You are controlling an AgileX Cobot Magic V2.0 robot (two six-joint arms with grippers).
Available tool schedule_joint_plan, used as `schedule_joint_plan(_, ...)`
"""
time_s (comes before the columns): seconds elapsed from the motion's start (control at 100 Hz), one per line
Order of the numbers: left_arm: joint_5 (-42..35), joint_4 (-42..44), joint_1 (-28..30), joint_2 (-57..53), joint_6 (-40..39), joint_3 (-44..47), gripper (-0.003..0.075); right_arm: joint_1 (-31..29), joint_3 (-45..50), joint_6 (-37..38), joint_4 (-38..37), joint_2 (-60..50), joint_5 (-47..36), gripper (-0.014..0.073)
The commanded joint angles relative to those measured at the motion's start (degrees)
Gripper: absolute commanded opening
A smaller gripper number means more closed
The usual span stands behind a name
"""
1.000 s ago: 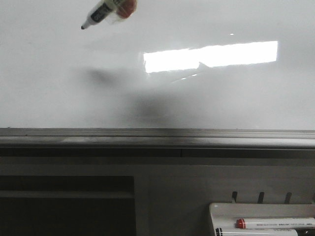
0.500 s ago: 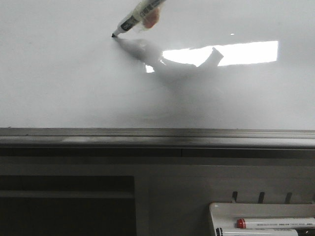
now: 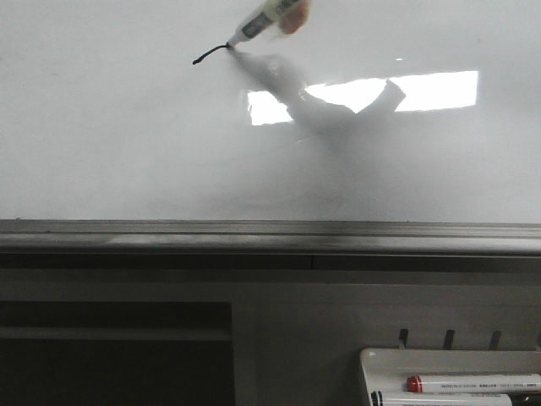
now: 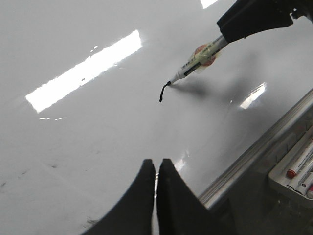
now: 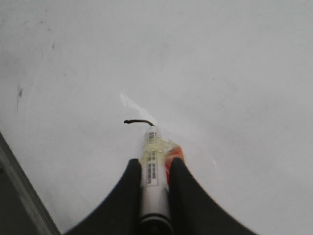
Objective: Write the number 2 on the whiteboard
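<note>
marker (image 5: 151,171) label print unreadable, no legible text

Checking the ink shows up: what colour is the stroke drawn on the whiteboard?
Black: a short curved stroke on the whiteboard, clearest in the left wrist view.

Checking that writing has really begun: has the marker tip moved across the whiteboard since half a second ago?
Yes. Against the fixed light reflection on the whiteboard, the marker tip has moved rightward and slightly up, leaving a short black stroke.

The whiteboard (image 3: 110,144) lies bare and open around the marker (image 3: 269,17) tip.
</note>
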Motion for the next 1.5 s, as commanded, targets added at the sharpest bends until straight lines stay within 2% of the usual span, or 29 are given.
schedule_joint_plan(0.0,-3.25,0.88,-0.16,0.34,-0.83,-1.90,-0.0020,-1.35,0.33,-0.22,0.40,-2.47,-2.00,-0.0067)
schedule_joint_plan(0.12,-3.25,0.88,-0.16,0.34,-0.83,-1.90,-0.0020,-1.83,3.00,-0.22,3.33,-2.89,1.18,-0.0067)
schedule_joint_plan(0.22,-3.25,0.88,-0.16,0.34,-0.83,-1.90,-0.0020,0.17,3.60,-0.22,3.88,-1.73,3.67,-0.0067)
schedule_joint_plan(0.38,-3.25,0.88,-0.16,0.34,-0.83,-1.90,-0.0020,5.57,1.93,-0.22,3.88,3.30,2.04,-0.0067)
schedule_joint_plan(0.52,-3.15,0.88,-0.16,0.34,-0.83,-1.90,-0.0020,6.30,0.71,-0.22,3.88,5.05,1.30,-0.0067)
schedule_joint_plan(0.67,-3.26,0.99,-0.16,0.34,-0.83,-1.90,-0.0020,4.77,2.54,-0.22,3.67,2.43,1.85,-0.0067)
schedule_joint_plan(1.05,-4.31,0.99,-0.16,0.34,-0.83,-1.90,-0.0020,-3.10,13.98,-0.11,4.73,-8.78,3.29,-0.0067)
schedule_joint_plan(1.15,-4.93,0.99,-0.16,0.34,-0.83,-1.90,-0.0020,-2.72,13.11,-0.11,4.73,-9.31,4.67,-0.0068)
schedule_joint_plan(1.3,-10.61,0.23,-0.16,0.80,-0.83,-1.90,-0.0020,1.27,6.43,-0.11,4.42,-9.98,16.75,-0.0067)
schedule_joint_plan(1.49,-16.90,0.61,-0.26,8.36,-0.33,-0.60,-0.0008,3.74,0.54,-0.11,2.44,-8.41,19.84,-0.0068)
